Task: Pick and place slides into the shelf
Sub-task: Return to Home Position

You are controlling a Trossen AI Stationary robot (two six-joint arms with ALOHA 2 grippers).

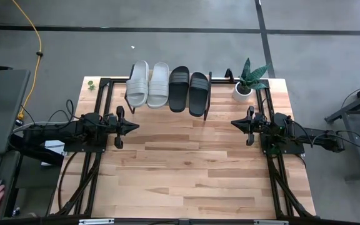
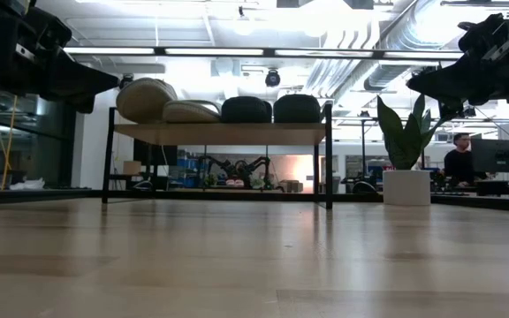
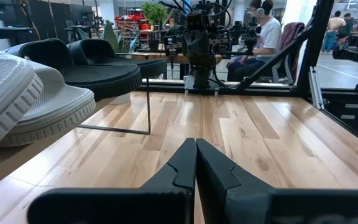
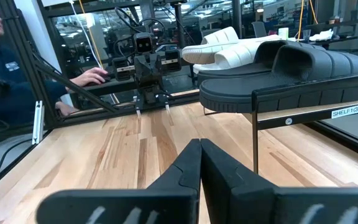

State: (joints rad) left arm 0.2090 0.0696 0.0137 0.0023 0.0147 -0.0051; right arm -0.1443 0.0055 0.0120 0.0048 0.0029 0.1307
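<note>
All four slides lie side by side on the shelf (image 2: 224, 133), at the far edge of the tabletop (image 1: 186, 169). In order from the left arm's side they are:
- first light grey slide (image 1: 137, 84)
- second light grey slide (image 1: 158, 85)
- first black slide (image 1: 179, 89)
- second black slide (image 1: 199, 94)

In the low view the first light grey slide stands higher than the other three.

The left tool (image 1: 132, 127) hangs above the tabletop near the shelf's left leg. It is clenched, fingertips meeting, and grasps nothing. The right tool (image 1: 235, 123) faces it from the opposite side, also clenched and empty.

A potted plant (image 1: 249, 80) stands just beside the shelf's right end.
</note>
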